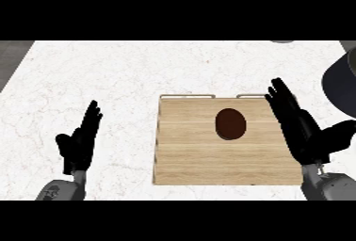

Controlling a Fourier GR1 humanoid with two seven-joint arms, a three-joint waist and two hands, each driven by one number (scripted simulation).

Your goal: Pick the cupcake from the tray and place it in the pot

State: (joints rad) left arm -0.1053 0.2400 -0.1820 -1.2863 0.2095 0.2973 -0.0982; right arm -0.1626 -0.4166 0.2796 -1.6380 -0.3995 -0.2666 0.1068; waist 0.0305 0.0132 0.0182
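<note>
The head view looks down on a white counter [104,80] with thin red lines in it. A flat wooden tray [208,160] lies on the counter, a bit to the right of the middle. It has two small handles on its far edge. The cupcake [230,124] sits on the tray, in the far half. It looks like a dark brown oval from above. Nothing touches it.

The right hand [300,129] is over the right edge of the tray, just beside the cupcake. Its fingers are straight and point away, with the thumb out to the side. It holds nothing.

The left hand [78,143] is well apart from the tray, over the bare counter on the left. Its fingers are straight too, and it holds nothing.

The dark pot [341,82] peeks in at the right edge, past the tray.
</note>
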